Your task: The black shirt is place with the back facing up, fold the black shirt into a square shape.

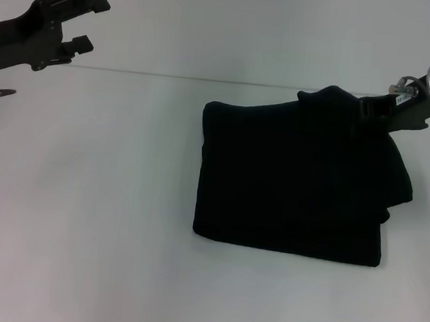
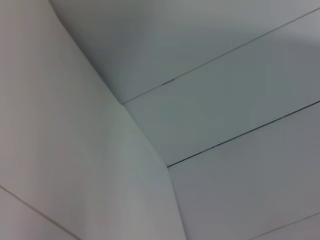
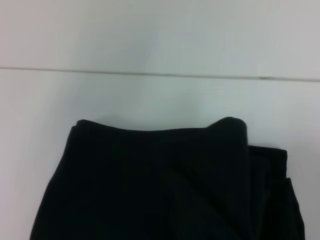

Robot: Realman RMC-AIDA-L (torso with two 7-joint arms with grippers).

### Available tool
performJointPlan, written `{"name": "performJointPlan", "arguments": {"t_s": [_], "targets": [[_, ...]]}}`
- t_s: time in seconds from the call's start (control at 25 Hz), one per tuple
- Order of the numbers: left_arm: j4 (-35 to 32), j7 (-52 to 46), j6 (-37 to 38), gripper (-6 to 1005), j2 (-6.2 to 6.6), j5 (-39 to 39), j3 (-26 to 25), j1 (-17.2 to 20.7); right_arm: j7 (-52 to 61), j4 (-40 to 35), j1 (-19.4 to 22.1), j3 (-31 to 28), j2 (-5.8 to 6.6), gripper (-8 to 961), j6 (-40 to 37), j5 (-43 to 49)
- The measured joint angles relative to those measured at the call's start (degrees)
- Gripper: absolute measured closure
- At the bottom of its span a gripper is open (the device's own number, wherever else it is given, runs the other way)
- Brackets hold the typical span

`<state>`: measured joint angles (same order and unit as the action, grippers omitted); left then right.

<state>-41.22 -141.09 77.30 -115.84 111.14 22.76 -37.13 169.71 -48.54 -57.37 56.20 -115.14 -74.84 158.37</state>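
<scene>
Black cloth is what you have to watch here. The black shirt (image 1: 293, 188) lies folded on the white surface (image 1: 100, 233), and it already looks close to a square. Three of its edges look fairly straight. The trouble is at the shirt's far right corner, where a bump of cloth sticks up and the layers on the right side look bunched and uneven.

Your right gripper (image 1: 367, 114) is at that same far right corner, right on the raised bump. It is dark against dark cloth, so you cannot tell if its fingers are spread or pinching the shirt. That is the big risk. If you lift the arm away, the corner will likely come up with it and the fold may fall open. If you pull sideways, the whole soft pile may slide and lose its square shape.

The bump may also stay puffed up if nothing presses it flat.

Your left gripper (image 1: 82, 20) is well apart from the shirt, up above the surface on the shirt's far left side. Its fingers are spread and hold nothing. It is not in danger of touching the shirt there.
</scene>
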Motion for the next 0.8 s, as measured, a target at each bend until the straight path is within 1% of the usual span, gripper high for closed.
{"name": "performJointPlan", "arguments": {"t_s": [0.2,0.36,0.48,0.64,0.72,0.8], "targets": [[0.00,0.06,-0.03,66,0.00,0.00,0.00,0.03,0.50,0.52,-0.07,-0.15,0.01,890,-1.07,-0.27],[0.00,0.11,-0.10,67,0.00,0.00,0.01,0.12,-0.13,1.59,-0.05,-0.52,-0.07,890,-1.03,-4.42],[0.00,0.11,-0.11,67,0.00,0.00,0.01,0.13,-0.48,1.64,0.20,-0.57,0.33,890,-1.79,-9.18],[0.07,0.12,-0.08,66,0.00,0.00,0.00,0.13,-0.33,1.81,1.09,-0.65,0.85,890,-3.31,-11.30],[0.08,0.11,-0.08,66,0.00,0.00,0.01,0.13,-0.32,1.78,1.55,-1.47,0.93,889,-4.63,-11.47],[0.09,0.12,-0.11,66,0.00,0.00,0.00,0.11,-0.63,1.41,2.00,-3.79,1.02,889,-6.49,-11.95]]}}
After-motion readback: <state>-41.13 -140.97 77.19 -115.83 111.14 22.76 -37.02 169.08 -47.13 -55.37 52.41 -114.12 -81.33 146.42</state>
